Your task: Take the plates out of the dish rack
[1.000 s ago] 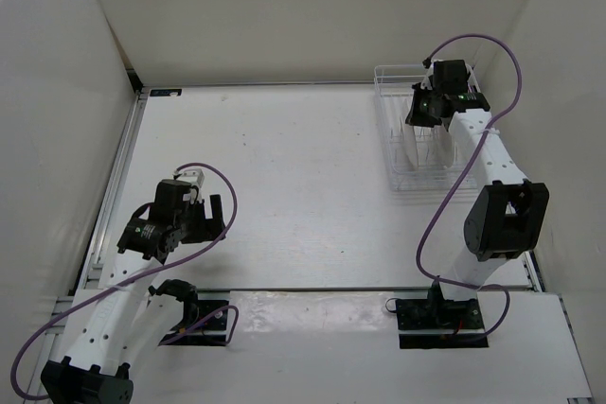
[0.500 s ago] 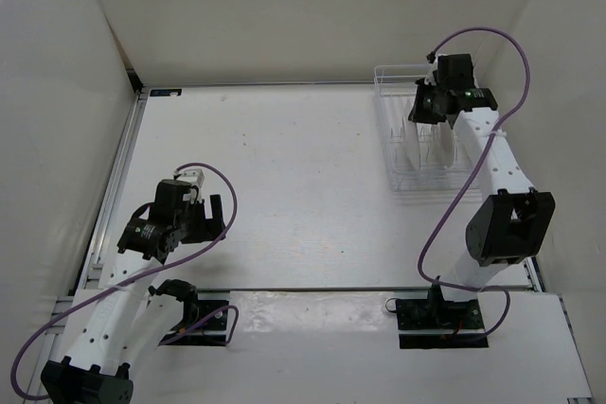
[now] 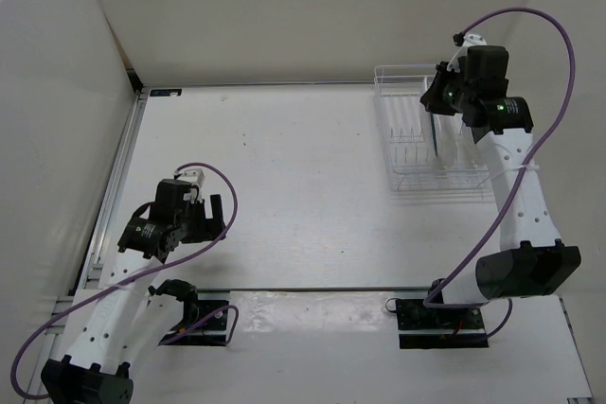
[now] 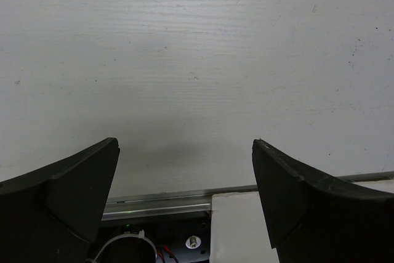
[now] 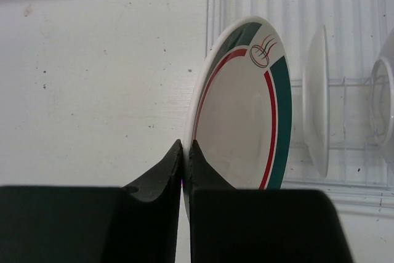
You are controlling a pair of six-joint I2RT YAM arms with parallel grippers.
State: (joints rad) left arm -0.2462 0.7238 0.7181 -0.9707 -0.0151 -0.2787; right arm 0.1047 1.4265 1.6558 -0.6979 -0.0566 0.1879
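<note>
Overhead, we see a white table (image 3: 284, 139) with the dish rack (image 3: 407, 153) at about one o'clock, near the back right corner. The right arm reaches over the rack.

In the right wrist view, the right gripper (image 5: 186, 152) has its two dark fingers pinched tight on the rim of the green-rimmed plate (image 5: 243, 109). The plate stands upright and edge-on to the fingers, showing its red inner ring and a small drawing near the top. At three o'clock from it, just beside it, a second plate (image 5: 317, 100) stands upright among the rack's wires.

The left gripper (image 4: 184, 146) hangs at about eight o'clock on the table, well apart from the rack. Its jaws are spread wide with nothing between them, and only bare tabletop lies below.

We judge that the step in hand is pulling the first plate out of the rack. Whether its lower edge has cleared the tines is hidden behind the fingers. The next move calls for a straight lift until the plate is free of the wires, then a carry toward nine o'clock and a gentle set-down on open table. The thin rim grip could slip if the plate tilts.
</note>
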